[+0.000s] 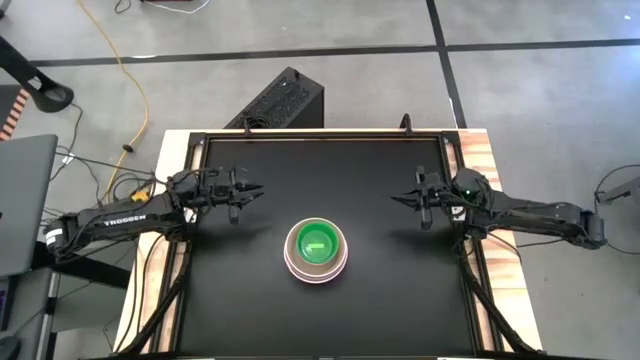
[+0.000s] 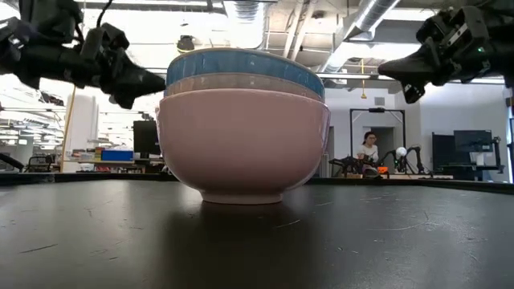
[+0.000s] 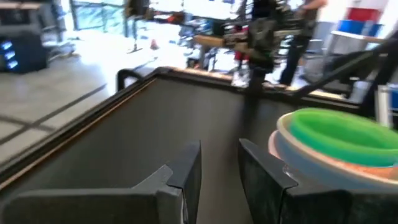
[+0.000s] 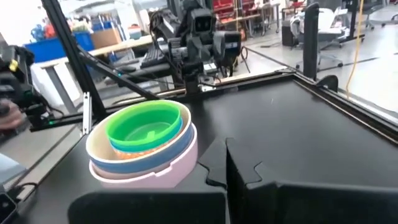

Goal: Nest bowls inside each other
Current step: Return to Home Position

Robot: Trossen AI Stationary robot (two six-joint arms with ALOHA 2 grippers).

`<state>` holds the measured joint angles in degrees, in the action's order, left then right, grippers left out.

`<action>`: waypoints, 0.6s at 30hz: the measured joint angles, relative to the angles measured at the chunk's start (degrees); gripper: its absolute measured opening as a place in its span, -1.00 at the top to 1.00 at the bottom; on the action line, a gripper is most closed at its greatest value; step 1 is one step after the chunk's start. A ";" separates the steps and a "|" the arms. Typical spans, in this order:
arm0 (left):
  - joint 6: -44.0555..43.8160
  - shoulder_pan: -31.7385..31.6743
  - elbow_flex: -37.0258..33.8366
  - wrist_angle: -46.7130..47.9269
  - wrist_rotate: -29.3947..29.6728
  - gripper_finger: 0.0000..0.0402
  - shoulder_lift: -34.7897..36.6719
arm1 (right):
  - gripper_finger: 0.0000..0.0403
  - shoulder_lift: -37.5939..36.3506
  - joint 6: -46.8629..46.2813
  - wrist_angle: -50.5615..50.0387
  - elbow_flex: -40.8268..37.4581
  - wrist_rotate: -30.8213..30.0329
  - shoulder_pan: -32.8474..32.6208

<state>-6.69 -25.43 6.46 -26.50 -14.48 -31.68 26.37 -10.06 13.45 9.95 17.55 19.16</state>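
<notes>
The bowls stand nested in one stack [image 1: 316, 250] at the middle of the black table. A pink bowl [image 2: 241, 144] is the outermost and rests on its foot. Beige and blue rims [image 2: 241, 68] show above it, and a green bowl [image 1: 317, 243] sits innermost on top. My left gripper [image 1: 258, 192] hovers left of the stack, clear of the table, pointing level toward it; its fingers [image 3: 186, 168] stand open with nothing between them. My right gripper [image 1: 395, 199] hovers to the right, pointing level at the stack, its fingers [image 4: 239, 165] shut and empty.
A raised frame [image 1: 320, 134] runs round the table top. A black box [image 1: 285, 100] stands beyond the far edge, and a grey laptop [image 1: 20, 200] lies off the left side. A person [image 2: 369, 148] sits far back in the room. Bare table lies around the stack.
</notes>
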 joint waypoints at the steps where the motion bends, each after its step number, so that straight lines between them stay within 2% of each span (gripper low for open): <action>1: -0.40 0.00 -0.52 0.09 1.15 0.53 0.01 | 0.96 -0.43 -0.45 0.92 -0.94 -0.04 -0.08; 6: -1.24 -0.02 -2.42 2.97 6.21 0.53 2.83 | 0.96 -2.47 -3.80 7.08 -6.21 -0.06 0.01; 14: -0.46 -0.01 -3.04 8.50 4.26 0.53 11.62 | 0.96 -6.62 -3.66 7.16 -9.50 -0.10 0.07; 18: 0.77 0.00 -3.04 13.50 5.66 0.53 17.06 | 0.96 -7.01 -3.82 6.59 -9.51 0.03 0.04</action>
<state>-5.92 -25.43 3.42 -13.00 -8.82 -14.62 19.36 -13.88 20.04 0.45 17.58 19.20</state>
